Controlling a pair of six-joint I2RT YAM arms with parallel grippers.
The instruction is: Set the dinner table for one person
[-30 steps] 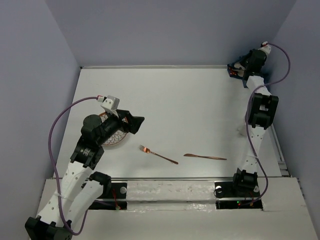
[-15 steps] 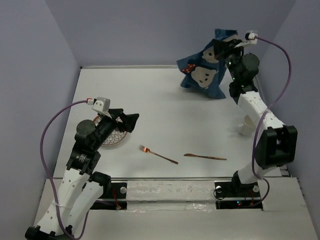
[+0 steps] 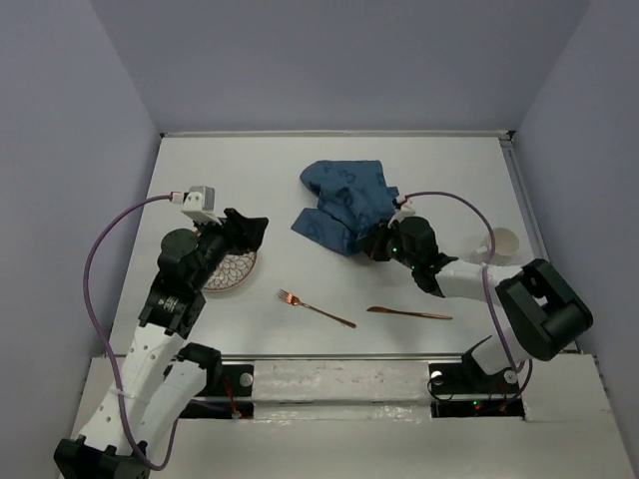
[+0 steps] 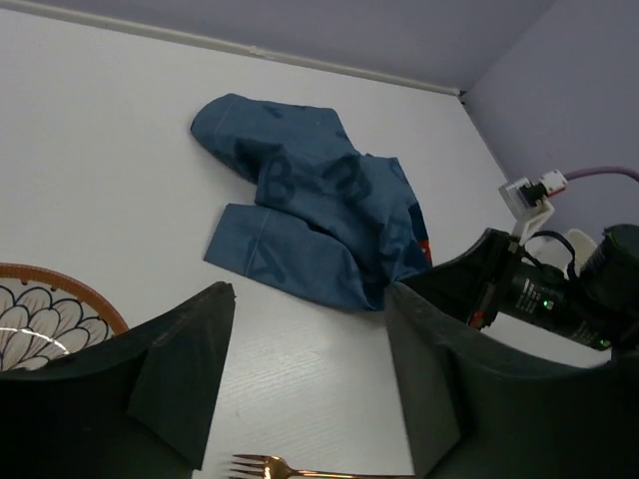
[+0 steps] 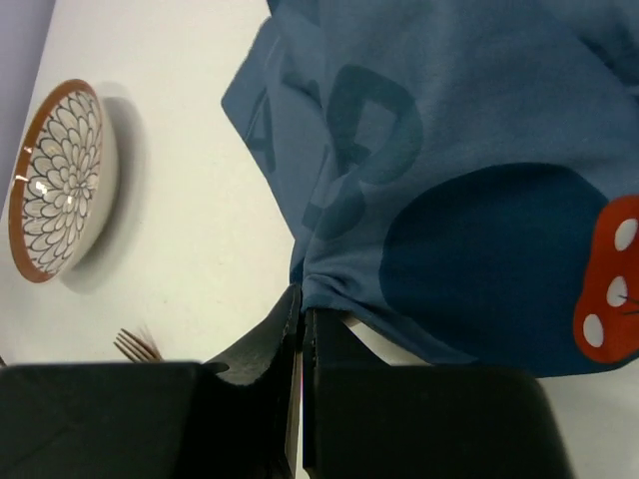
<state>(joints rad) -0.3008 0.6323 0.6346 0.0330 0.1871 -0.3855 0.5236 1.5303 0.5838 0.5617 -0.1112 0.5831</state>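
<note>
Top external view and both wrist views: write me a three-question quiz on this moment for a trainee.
1. True or false: the right jaws are shut on an edge of the blue placemat.
2. Fill in: seen from above, the fork lies to the ___ of the knife.
3. Which lies nearest the open left jaws? A. the white cup B. the patterned plate C. the knife

Key: 1 true; 2 left; 3 B.
</note>
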